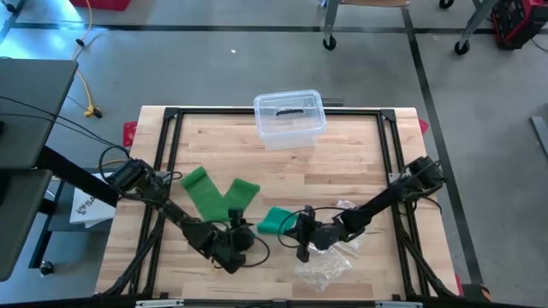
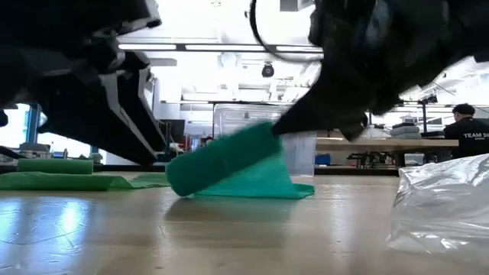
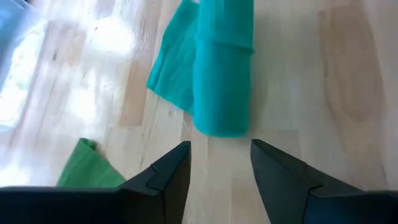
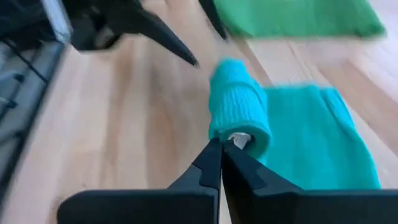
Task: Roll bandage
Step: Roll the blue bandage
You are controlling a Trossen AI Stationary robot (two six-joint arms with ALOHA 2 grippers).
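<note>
We count two bandages on the counter: one teal bandage, half rolled, its end pinched by the closed right pincer, and one green bandage lying flat. The left pincer stands open just beside the roll.

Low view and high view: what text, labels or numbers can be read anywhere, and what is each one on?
"TEAM 24": back of the dark shirt of a person in the room behind the table; smaller print under it is too small to read.
White box under the left arm: dark print, too small to read.
Nothing readable on the bandages, clear tub or plastic bag.
</note>
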